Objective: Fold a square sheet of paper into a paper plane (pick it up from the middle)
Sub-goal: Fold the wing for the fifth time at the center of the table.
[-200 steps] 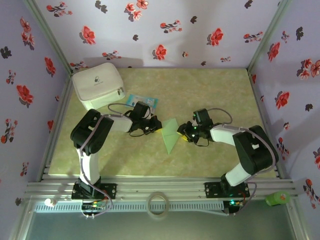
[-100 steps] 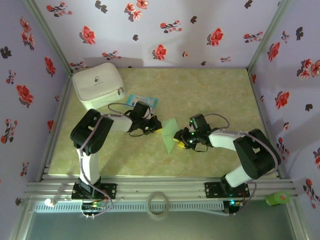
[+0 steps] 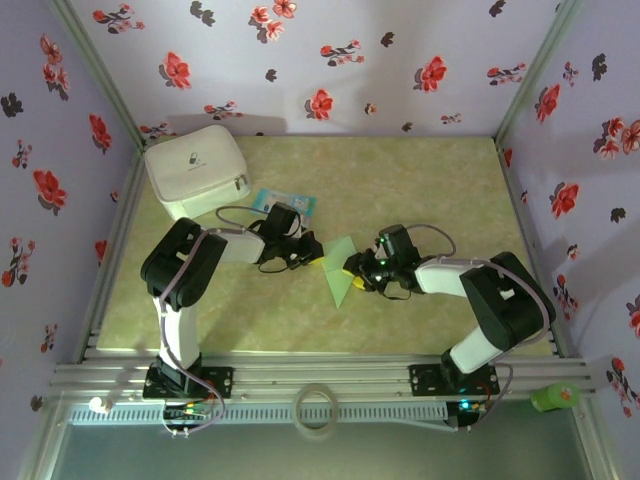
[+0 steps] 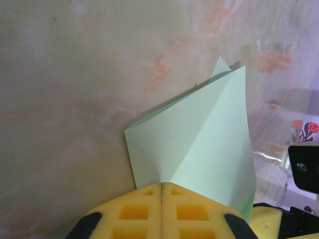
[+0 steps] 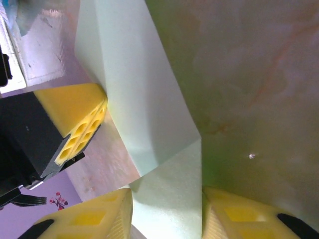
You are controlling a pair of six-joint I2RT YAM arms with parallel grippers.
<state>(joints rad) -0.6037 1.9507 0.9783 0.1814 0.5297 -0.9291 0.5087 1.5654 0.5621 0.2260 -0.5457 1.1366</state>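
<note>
The square sheet of paper (image 3: 335,278), pale mint green, lies mid-table folded into a wedge whose tip points toward the near edge. My left gripper (image 3: 314,254) is shut on its left edge. In the left wrist view the yellow pads (image 4: 162,185) meet with the paper (image 4: 204,144) coming out between them. My right gripper (image 3: 356,268) is at the paper's right side. In the right wrist view it (image 5: 166,194) stands open, a band of the paper (image 5: 139,99) lying flat between the two fingers. The left gripper's yellow pad (image 5: 75,119) shows there at the left.
A white zipped pouch (image 3: 197,170) stands at the back left, with a small blue-and-white packet (image 3: 285,203) just in front of it. A tape ring (image 3: 318,408) and a green object (image 3: 555,397) sit on the near rail. Floral walls enclose the table.
My right gripper has slid left onto the paper's right side, its fingers now astride the paper. The left gripper has stayed shut on the left edge.
</note>
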